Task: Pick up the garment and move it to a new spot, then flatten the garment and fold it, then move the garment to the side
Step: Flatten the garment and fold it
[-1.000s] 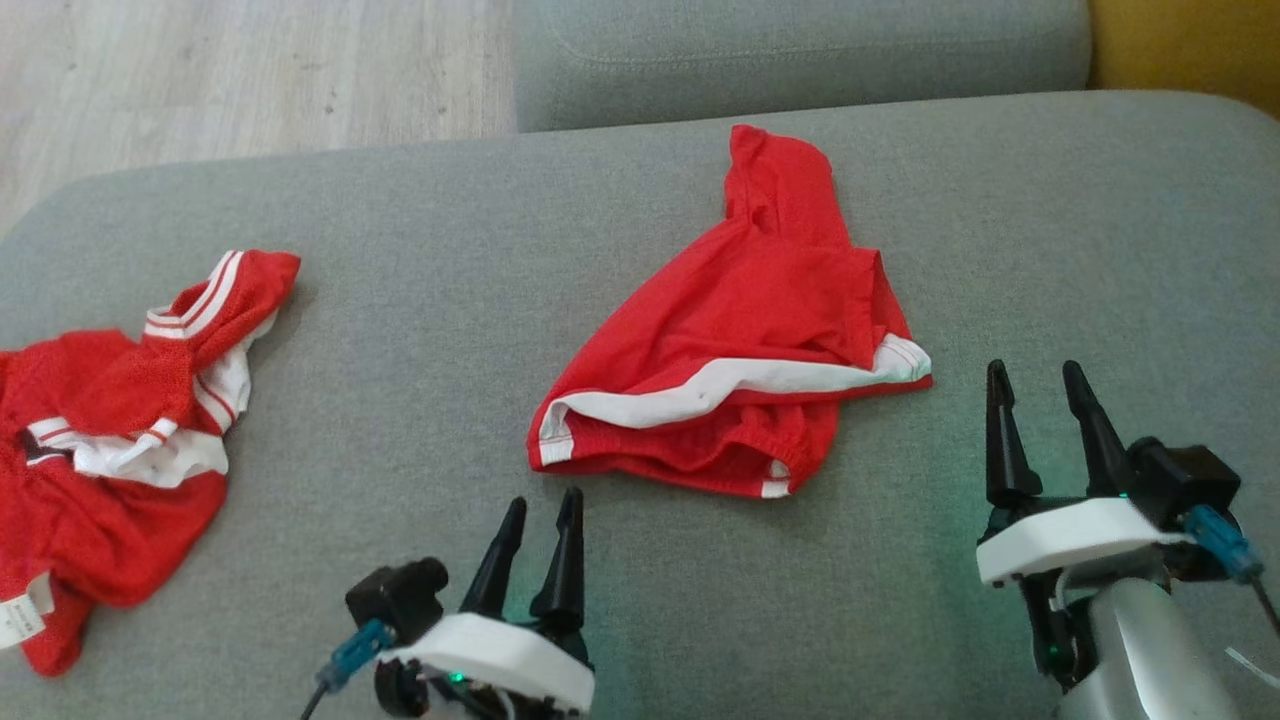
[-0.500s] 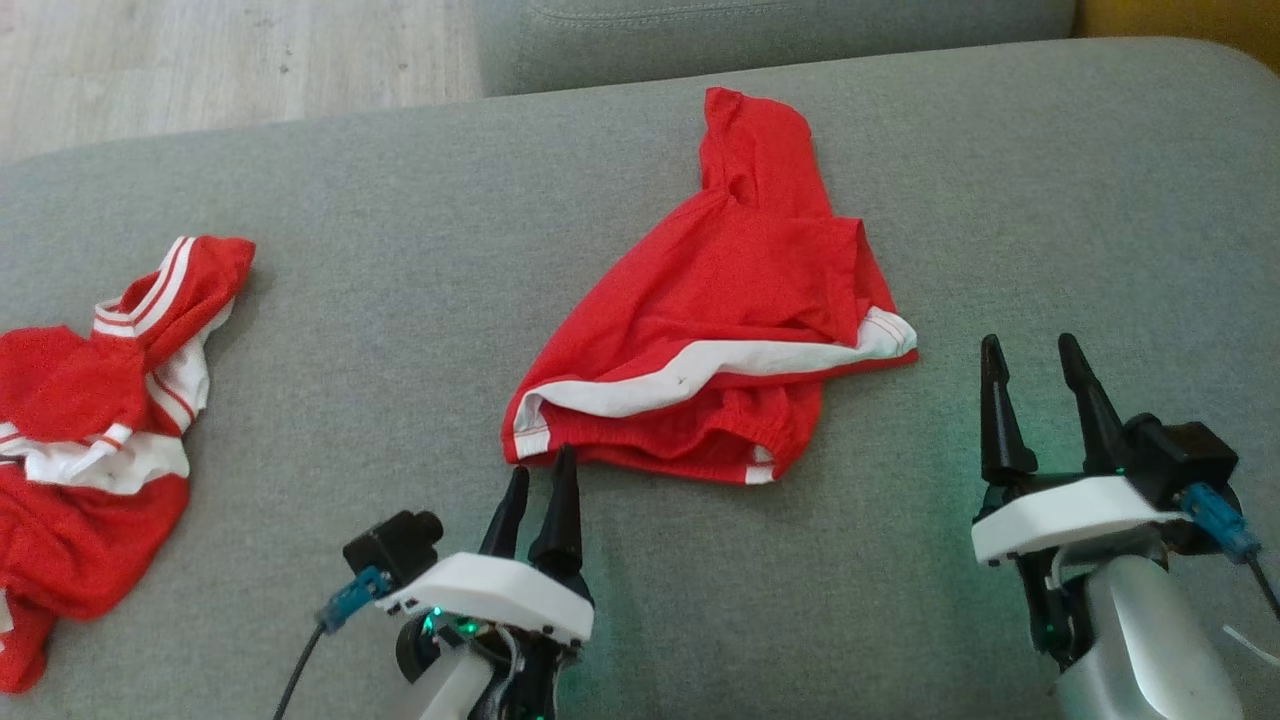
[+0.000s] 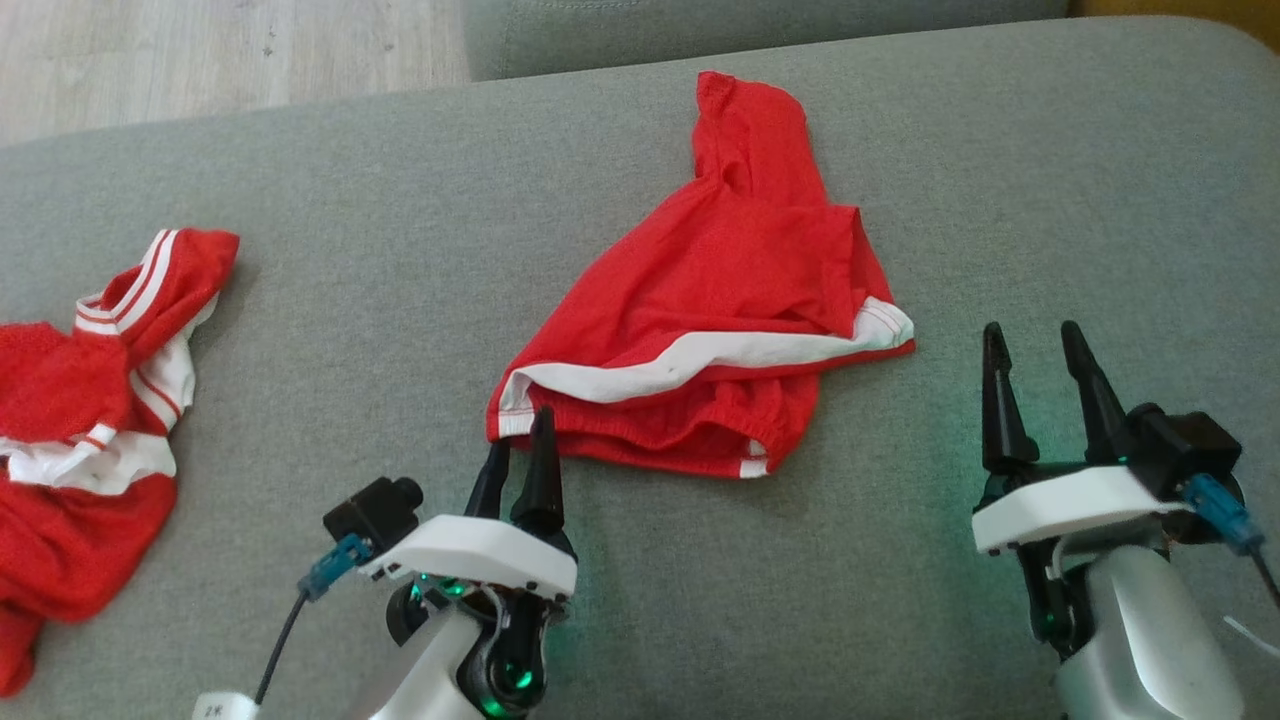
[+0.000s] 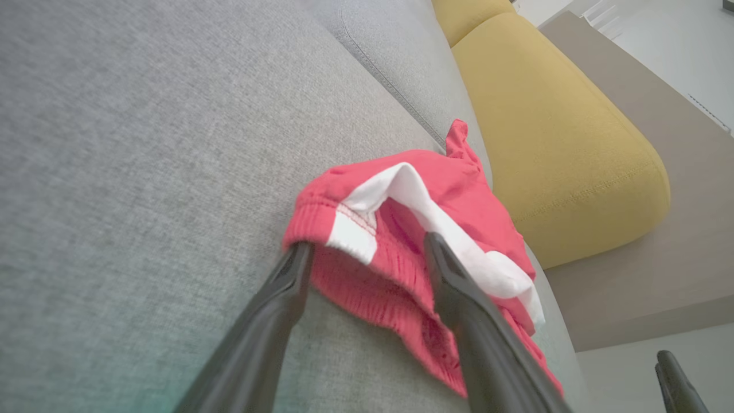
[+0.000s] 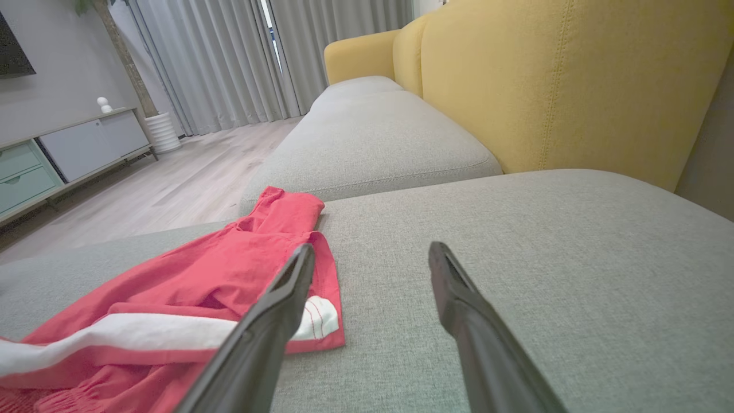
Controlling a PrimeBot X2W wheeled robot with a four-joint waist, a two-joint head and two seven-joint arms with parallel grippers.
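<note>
On the grey sofa seat (image 3: 350,300), near its middle, the garment (image 3: 720,330), a pair of red shorts with a white side stripe, lies crumpled and partly folded over itself. One leg points toward the far edge of the cushion, and the gathered waistband faces the robot.

The left gripper (image 3: 520,432) stands at the garment's near left corner with its two dark fingers spread apart and nothing clasped between them. In the left wrist view that corner, red hem with a white patch, lies between the spread fingers. One fingertip sits just below the hem and the other crosses over the red fabric. Whether either tip presses on the cloth cannot be told.

The right gripper (image 3: 1031,330) is well apart from the garment, off its right end, above bare cushion. Its fingers are likewise wide apart and hold nothing. In the right wrist view the striped end of the shorts lies to the left of its fingers.

A second red-and-white garment (image 3: 90,440) lies bunched at the left end of the seat. A yellow backrest (image 5: 545,86) rises beyond the cushions, and pale wooden floor (image 3: 200,50) runs past the sofa's far left.
</note>
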